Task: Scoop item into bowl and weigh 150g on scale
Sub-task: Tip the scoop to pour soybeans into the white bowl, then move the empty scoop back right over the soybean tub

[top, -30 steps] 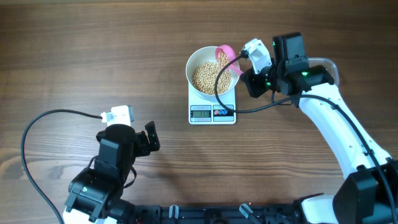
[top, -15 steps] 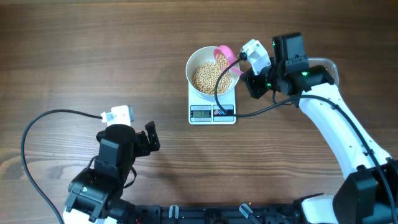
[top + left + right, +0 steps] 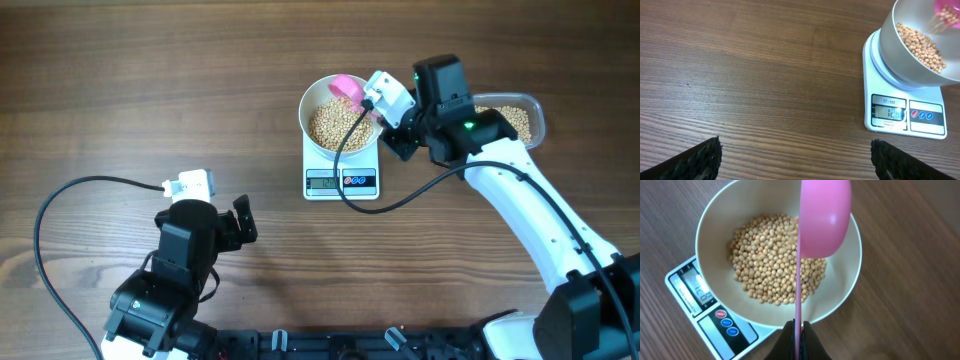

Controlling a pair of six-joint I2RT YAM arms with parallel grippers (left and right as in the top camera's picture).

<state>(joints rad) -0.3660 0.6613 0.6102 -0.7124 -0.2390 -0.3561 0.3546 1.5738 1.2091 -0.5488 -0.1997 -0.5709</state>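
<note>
Right claw (image 3: 796, 339) clamped on pink scoop (image 3: 824, 215), left claw (image 3: 802, 162) wide open and empty, so we tip beans (image 3: 770, 260) slowly into bowl (image 3: 704, 227), watching scale (image 3: 692, 287).

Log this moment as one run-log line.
right jaws: shut on pink scoop | scoop: over white bowl | bowl: on scale, holding beans | left jaws: open, empty

A robotics lab bench: left arm (image 3: 170, 280), right arm (image 3: 530, 210) and loose cable (image 3: 100, 180) on wood-grain table (image 3: 150, 80).
</note>
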